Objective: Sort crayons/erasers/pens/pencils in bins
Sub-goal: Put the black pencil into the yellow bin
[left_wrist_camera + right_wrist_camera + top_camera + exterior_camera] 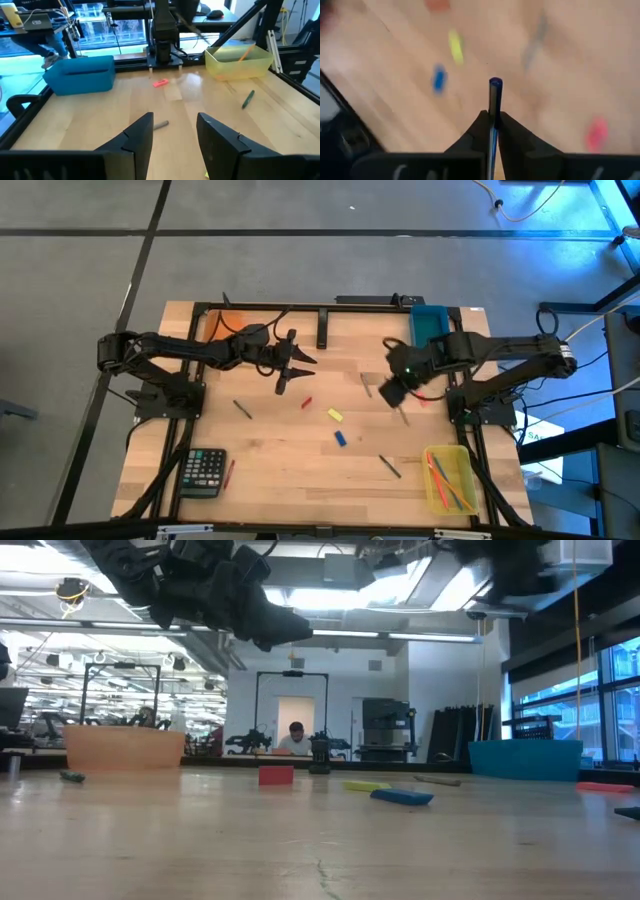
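A thin dark blue pen point(494, 107) stands clamped between the closed fingers of the right gripper point(492, 120), its tip poking out past the fingertips in the right wrist view. Seen from above, that right gripper point(392, 391) hangs over the table's right-centre, its arm folded back at the elbow toward the base on the right edge, with the wrist angled down and toward the middle of the wooden table point(280, 455). The left gripper point(285, 378) reaches from the left base across to the table's upper middle, the arm stretched nearly flat and the wrist tipped down; its two dark fingers point(137, 137) are spread apart with nothing between them. On the boards lie a yellow rectangular eraser point(335, 415), a blue rectangular eraser point(341, 438) just below it, and a short red eraser point(307, 402) near the left gripper. The translucent yellow plastic bin point(462, 470) sits at the near right corner holding several long thin sticks, the teal plastic bin point(428, 322) at the far right, and the orange plastic bin point(222, 326) at the far left, partly behind the left arm. A black calculator point(204, 472) lies near the front left.
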